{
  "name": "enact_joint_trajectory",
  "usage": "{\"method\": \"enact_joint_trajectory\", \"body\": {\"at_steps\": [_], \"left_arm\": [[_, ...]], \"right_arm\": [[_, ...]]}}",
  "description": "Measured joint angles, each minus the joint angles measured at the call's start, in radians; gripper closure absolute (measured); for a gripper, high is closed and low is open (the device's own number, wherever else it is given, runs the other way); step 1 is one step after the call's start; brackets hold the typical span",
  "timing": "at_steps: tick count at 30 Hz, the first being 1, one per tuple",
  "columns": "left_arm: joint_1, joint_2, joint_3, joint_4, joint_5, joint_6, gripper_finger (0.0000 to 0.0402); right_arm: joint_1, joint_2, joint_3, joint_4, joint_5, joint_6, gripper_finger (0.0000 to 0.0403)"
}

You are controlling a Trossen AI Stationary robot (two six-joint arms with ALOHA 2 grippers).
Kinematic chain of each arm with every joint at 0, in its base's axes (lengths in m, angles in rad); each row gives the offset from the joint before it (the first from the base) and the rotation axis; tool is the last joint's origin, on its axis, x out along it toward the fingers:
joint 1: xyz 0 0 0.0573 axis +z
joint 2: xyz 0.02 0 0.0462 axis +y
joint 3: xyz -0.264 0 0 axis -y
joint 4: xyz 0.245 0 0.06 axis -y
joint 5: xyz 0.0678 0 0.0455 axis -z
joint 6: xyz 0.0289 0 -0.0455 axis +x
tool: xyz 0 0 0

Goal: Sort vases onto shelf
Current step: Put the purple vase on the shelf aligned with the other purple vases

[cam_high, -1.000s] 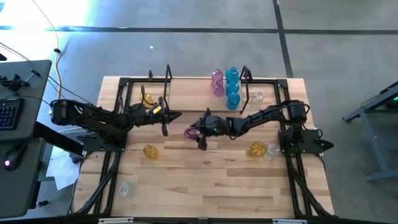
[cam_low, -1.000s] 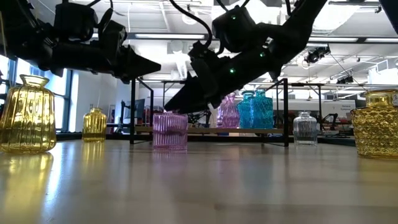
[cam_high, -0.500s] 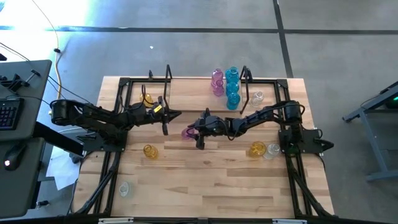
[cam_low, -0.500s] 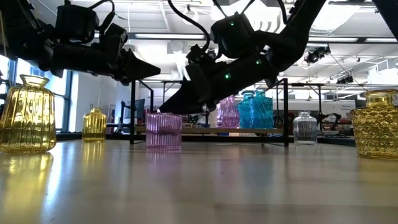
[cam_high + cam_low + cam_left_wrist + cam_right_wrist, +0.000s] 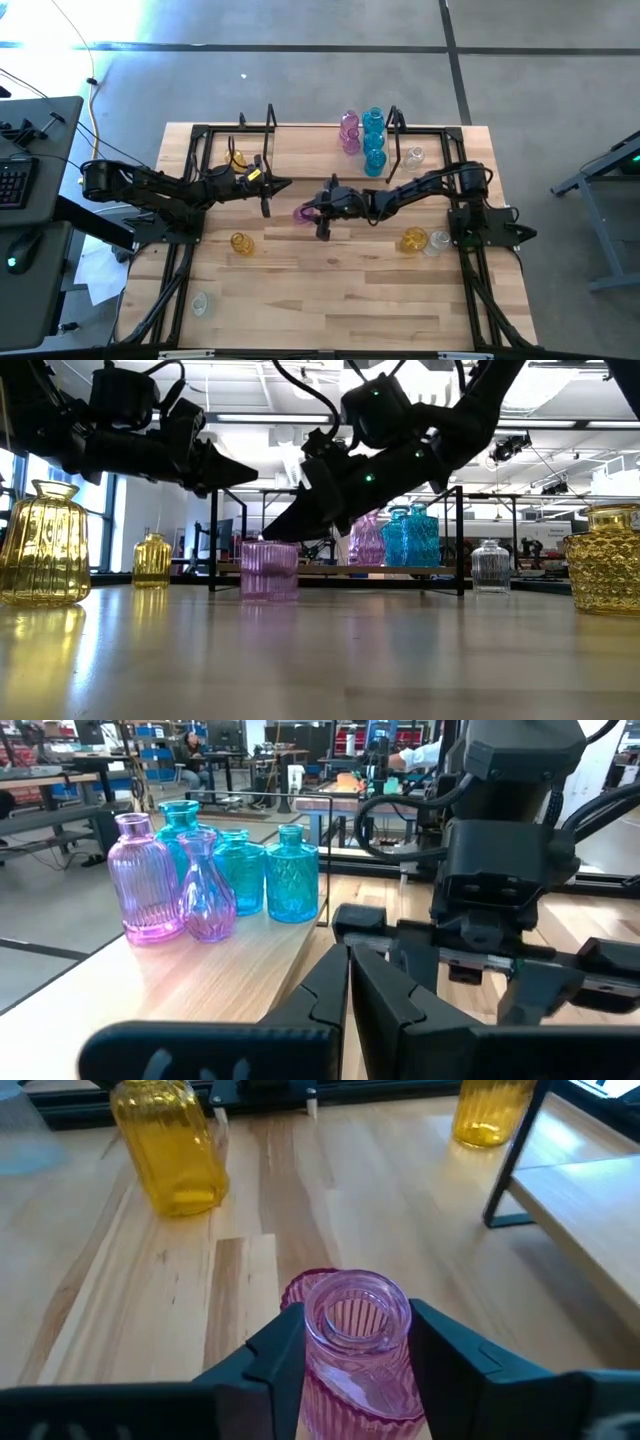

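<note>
A pink ribbed vase stands upright on its base at the middle of the table, also seen in the low view. My right gripper reaches in from the table's right, its two fingers closed on either side of the vase's top. My left gripper hovers shut above the table, just left of the vase. The shelf at the far edge holds pink and cyan vases. My right gripper pinches the pink vase's neck and shoulder between its two fingers, one on each side. The fingers slant down from the table's right. The vase stays upright with its base on the table.
Yellow vases stand at the left, at the far left and at the right. Clear ones stand beside the right yellow one, at the near left and just right of the shelf. Black frame rods run along the table's sides.
The pink vase, between my right gripper's fingers, has slid a little toward the table's left edge and part of the way back. It has stayed upright on the table.
</note>
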Motion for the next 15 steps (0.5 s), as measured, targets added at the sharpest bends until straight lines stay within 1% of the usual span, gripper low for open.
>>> {"method": "enact_joint_trajectory", "body": {"at_steps": [11, 15], "left_arm": [[0.0, 0.0, 0.0, -0.018, 0.001, 0.0, 0.0394], [0.0, 0.0, 0.0, -0.02, 0.001, 0.0, 0.0394]], "right_arm": [[0.0, -0.045, -0.001, -0.029, 0.068, 0.024, 0.027], [0.0, -0.077, 0.0, -0.069, 0.125, 0.055, 0.027]]}}
